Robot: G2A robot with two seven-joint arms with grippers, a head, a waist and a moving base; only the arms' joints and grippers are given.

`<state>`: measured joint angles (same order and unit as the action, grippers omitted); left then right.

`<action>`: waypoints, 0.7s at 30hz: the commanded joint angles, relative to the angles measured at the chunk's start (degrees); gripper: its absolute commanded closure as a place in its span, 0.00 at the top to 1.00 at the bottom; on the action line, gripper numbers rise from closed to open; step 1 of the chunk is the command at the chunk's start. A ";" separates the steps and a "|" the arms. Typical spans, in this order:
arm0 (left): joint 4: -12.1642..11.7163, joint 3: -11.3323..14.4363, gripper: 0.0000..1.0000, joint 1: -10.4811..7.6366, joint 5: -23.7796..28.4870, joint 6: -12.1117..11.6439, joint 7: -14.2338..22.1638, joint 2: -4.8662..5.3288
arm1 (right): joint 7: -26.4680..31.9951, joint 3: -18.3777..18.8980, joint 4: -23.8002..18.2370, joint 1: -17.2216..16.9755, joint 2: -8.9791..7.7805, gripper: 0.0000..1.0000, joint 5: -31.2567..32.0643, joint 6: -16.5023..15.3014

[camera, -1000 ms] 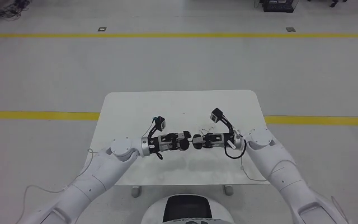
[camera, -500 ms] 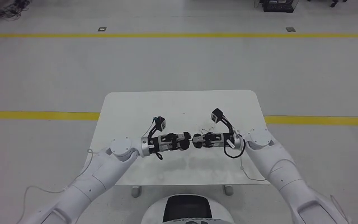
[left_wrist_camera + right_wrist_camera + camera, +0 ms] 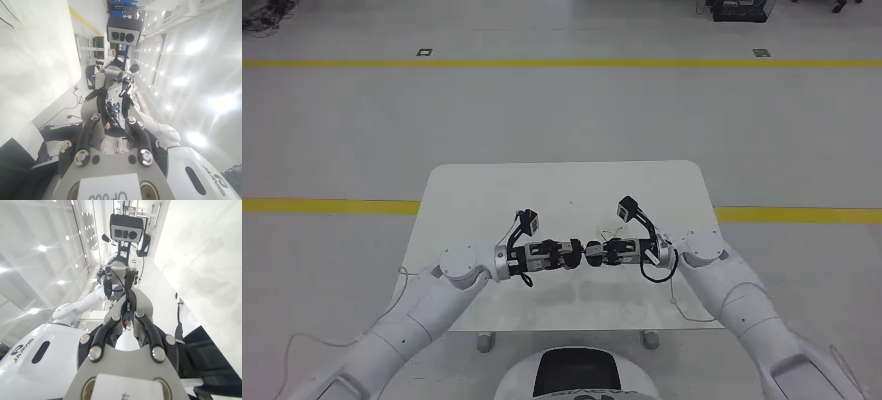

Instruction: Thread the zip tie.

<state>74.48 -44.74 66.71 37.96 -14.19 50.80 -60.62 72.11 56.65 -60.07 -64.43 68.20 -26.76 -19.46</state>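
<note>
My two grippers meet tip to tip above the middle of the white table (image 3: 462, 190). The right gripper (image 3: 595, 250) (image 3: 127, 298) has its fingers pressed together. A thin black strand, apparently the zip tie (image 3: 122, 284), runs into them from the left gripper's side. The left gripper (image 3: 578, 252) (image 3: 112, 106) faces it with its black fingers (image 3: 106, 287) standing apart, the right gripper's tip close in front of the gap. A small pale piece (image 3: 107, 126) sits between the left fingers near their base; I cannot tell what it is.
Both grippers hover over the front half of the table, whose near edge (image 3: 572, 330) lies well below them. Yellow lines (image 3: 342, 206) cross the floor to either side and behind.
The right arm has edged slightly toward the left gripper. The left arm has hardly moved.
</note>
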 commanded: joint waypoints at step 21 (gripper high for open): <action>-0.30 -0.28 0.09 -0.02 -0.80 0.75 0.52 -0.33 | 1.25 0.43 -0.35 0.12 0.24 0.00 -0.58 -0.02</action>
<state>74.20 -45.00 66.70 37.18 -13.44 51.29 -60.93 73.35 57.03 -60.37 -64.29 68.43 -27.35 -19.48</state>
